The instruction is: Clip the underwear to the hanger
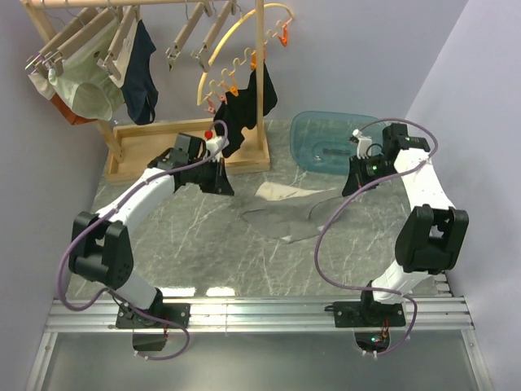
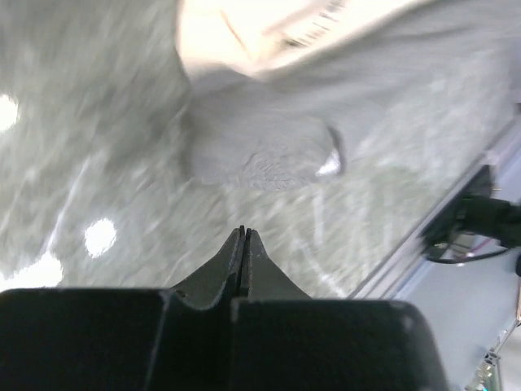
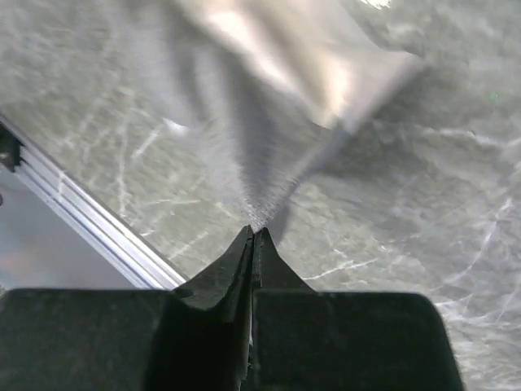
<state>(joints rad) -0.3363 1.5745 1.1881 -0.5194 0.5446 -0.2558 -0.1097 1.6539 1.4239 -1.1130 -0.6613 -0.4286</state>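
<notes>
Toward the middle of the table, the underwear is lying partly spread while the right gripper is pinching one edge between closed jaws, drawing the cloth into a taut peak — probably to lift it clear. Nearer the far-left side, the left gripper is hovering with jaws pressed together on nothing, the cloth just ahead. On the rack at the far-left corner, the hanger is hanging empty — its clips free.
</notes>
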